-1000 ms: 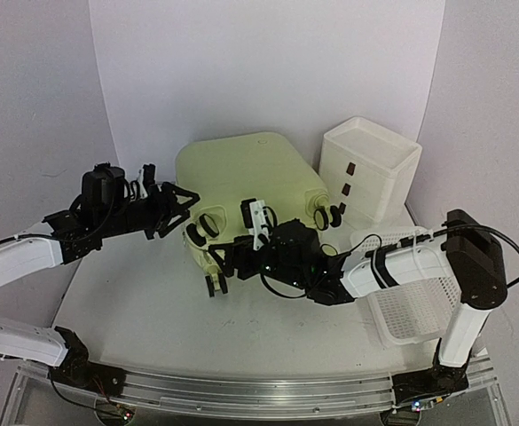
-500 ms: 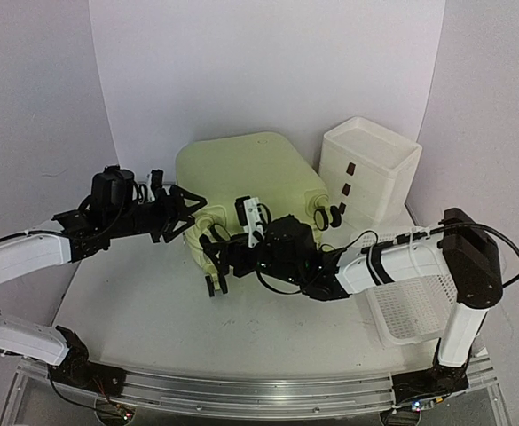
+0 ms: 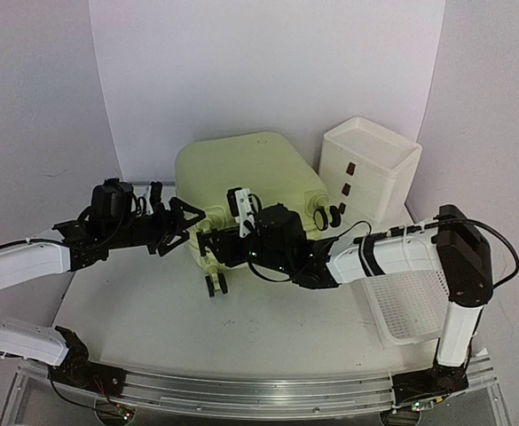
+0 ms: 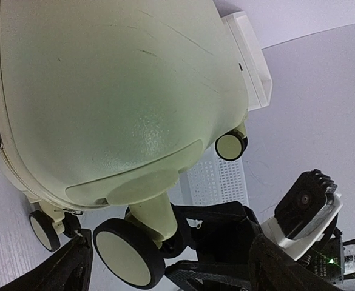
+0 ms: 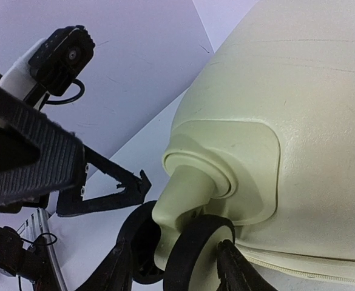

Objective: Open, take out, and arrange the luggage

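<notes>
Top external view: the luggage (image 3: 241,173) lies at the back middle of the desk (image 3: 135,306), shell halves together, its black wheels facing the arms. A white three-drawer box (image 3: 365,173) stands just beside it on the right, and a white mesh basket (image 3: 414,311) sits nearer the front right corner, partly under the right arm.

The left tool (image 3: 191,226) hovers at the suitcase's near left corner with its fingers spread wide and nothing between them. In the left wrist view the pale shell fills the frame, a zip seam runs down its left edge, and the two fingers (image 4: 74,267) stand far apart at the bottom corners, clear of the wheels.

The right tool (image 3: 208,248) reaches across from the right to the same corner. In the right wrist view its fingers (image 5: 229,267) sit against either side of a caster wheel (image 5: 195,248), narrowed onto it and holding it just below the moulded wheel housing.
</notes>
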Robot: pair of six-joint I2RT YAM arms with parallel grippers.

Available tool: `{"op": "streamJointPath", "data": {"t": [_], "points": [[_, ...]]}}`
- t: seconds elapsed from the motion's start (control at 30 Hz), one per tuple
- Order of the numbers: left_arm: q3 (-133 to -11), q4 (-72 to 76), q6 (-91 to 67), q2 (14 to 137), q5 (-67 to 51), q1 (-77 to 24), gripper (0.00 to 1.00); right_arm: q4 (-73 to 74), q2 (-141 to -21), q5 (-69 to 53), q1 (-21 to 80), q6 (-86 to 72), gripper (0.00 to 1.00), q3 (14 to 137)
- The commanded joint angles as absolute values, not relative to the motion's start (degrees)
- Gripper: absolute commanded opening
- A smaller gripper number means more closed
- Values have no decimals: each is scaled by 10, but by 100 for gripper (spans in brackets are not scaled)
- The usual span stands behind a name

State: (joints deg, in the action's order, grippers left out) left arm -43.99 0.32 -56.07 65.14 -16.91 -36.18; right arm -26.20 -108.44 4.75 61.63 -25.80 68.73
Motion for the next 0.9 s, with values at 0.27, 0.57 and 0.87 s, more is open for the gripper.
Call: {"op": "streamJointPath", "data": {"t": [0.27, 0.57, 0.87], "points": [[-414, 26, -539, 642, -211, -360, 92, -286, -1125, -73, 612, -274, 40, 731], [-373, 25, -531, 598, -210, -357, 90, -327, -1127, -111, 612, -314, 44, 713], [-340, 26, -517, 552, -212, -356, 81, -377, -1134, -159, 612, -362, 37, 717]]}}
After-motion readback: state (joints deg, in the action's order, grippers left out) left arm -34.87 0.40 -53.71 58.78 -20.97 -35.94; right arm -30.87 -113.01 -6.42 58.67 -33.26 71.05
